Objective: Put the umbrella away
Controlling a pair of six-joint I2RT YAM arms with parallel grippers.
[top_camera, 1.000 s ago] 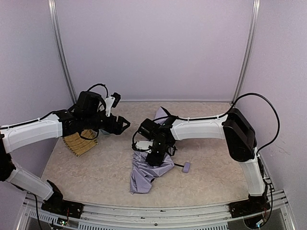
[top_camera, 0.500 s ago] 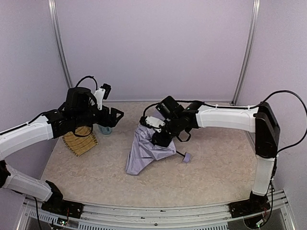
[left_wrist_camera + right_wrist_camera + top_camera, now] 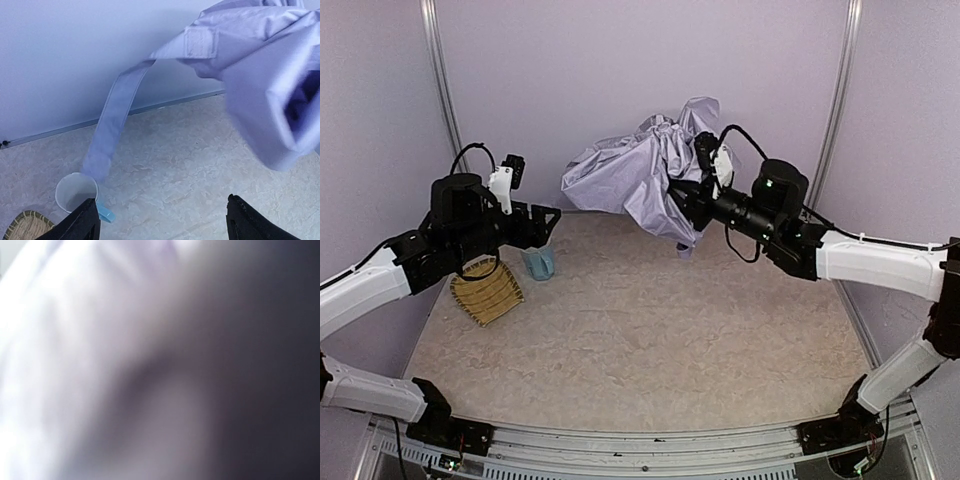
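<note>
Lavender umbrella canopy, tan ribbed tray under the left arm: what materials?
The lavender umbrella canopy looks like thin synthetic fabric, nylon or polyester perhaps, with slight sheen: it crumples in soft folds. The tan ribbed tray looks like woven wicker or rattan, matte: dark ribs cross its weave.

No writing, label, brand, number or sign can be read in any view; the right wrist view is wholly blurred.
</note>
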